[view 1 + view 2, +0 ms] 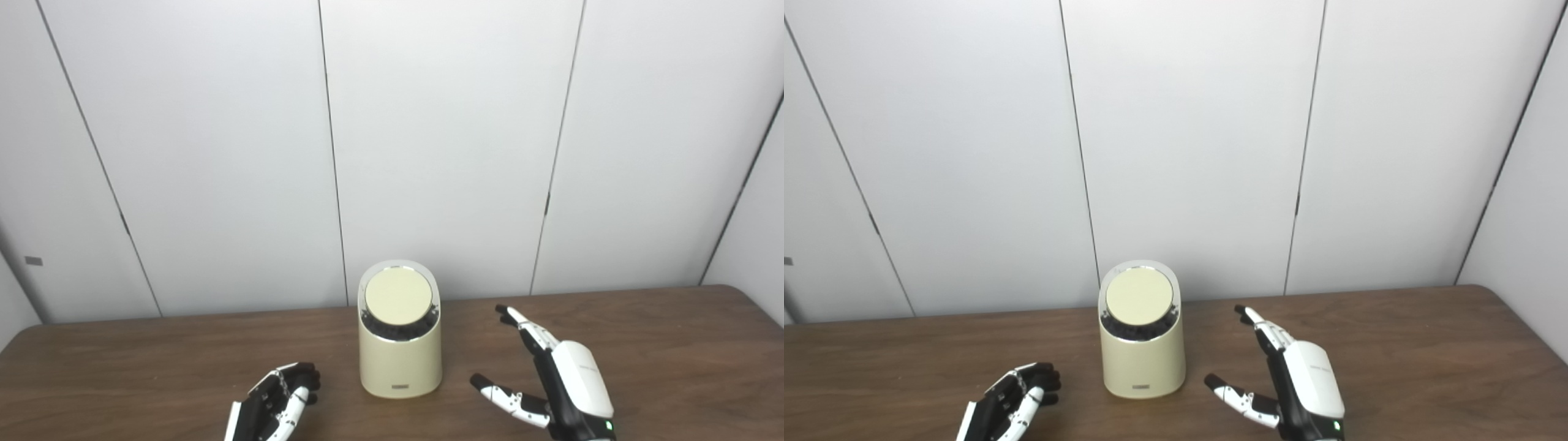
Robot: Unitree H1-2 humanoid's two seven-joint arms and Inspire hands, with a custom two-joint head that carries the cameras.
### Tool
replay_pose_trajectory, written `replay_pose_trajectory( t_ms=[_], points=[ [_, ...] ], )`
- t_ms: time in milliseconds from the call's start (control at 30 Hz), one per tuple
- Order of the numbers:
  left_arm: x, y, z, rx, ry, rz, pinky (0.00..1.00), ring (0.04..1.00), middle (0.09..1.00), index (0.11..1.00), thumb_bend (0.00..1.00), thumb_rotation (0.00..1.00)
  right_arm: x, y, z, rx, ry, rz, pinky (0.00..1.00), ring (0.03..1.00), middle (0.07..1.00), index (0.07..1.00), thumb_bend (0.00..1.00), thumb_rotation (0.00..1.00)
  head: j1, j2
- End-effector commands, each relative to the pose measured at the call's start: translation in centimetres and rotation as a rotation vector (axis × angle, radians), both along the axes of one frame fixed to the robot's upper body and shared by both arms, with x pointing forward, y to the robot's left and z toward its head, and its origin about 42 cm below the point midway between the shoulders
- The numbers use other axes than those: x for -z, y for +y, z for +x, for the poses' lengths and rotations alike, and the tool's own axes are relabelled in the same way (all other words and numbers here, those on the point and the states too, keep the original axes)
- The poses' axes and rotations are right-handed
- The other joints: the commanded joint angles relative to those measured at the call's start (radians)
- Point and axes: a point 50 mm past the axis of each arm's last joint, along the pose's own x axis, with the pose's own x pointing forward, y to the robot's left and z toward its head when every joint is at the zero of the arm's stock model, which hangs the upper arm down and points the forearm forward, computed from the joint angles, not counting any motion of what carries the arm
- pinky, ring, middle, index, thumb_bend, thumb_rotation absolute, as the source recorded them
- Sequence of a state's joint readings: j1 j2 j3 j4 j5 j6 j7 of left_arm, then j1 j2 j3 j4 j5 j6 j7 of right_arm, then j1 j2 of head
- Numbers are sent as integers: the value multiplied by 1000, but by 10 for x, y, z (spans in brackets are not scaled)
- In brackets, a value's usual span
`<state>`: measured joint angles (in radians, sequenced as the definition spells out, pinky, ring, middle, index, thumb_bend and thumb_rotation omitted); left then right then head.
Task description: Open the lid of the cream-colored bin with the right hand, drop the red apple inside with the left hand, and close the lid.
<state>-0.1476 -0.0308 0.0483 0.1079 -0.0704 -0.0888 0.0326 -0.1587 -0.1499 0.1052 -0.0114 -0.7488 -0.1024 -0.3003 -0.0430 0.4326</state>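
The cream-colored bin (401, 364) stands upright on the brown table (674, 355), near its middle. Its round cream lid (398, 295) sits in the slanted top, with a dark gap along its lower edge. My left hand (275, 401) is held above the table at the bin's left, a little apart from it, with fingers loosely curled and nothing in it. My right hand (551, 380) is open at the bin's right, fingers spread and thumb pointing toward the bin, not touching it. No red apple shows in either view.
White wall panels (429, 153) stand just behind the table's far edge. The table's right edge curves away at the far right (1519, 318).
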Motion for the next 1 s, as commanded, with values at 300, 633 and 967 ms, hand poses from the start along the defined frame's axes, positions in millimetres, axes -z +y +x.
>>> replay_pose_trajectory(
  t_ms=[300, 633, 967],
  points=[
    [-5, 6, -2, -20, -49, 36, 650, 675, 665, 655, 230, 244, 34, 5, -27, -21, -17, 320, 627, 726, 723, 692, 288, 327, 5, 5],
    [-6, 7, -3, -34, -66, 55, 653, 672, 658, 648, 242, 276, 53, 2, -28, -20, 4, 384, 615, 706, 719, 681, 269, 328, 11, 8],
    [-6, 6, -7, -37, -72, 49, 643, 665, 649, 637, 236, 262, 54, 3, -29, -28, 10, 378, 565, 688, 715, 661, 276, 295, 12, 16]
  ],
)
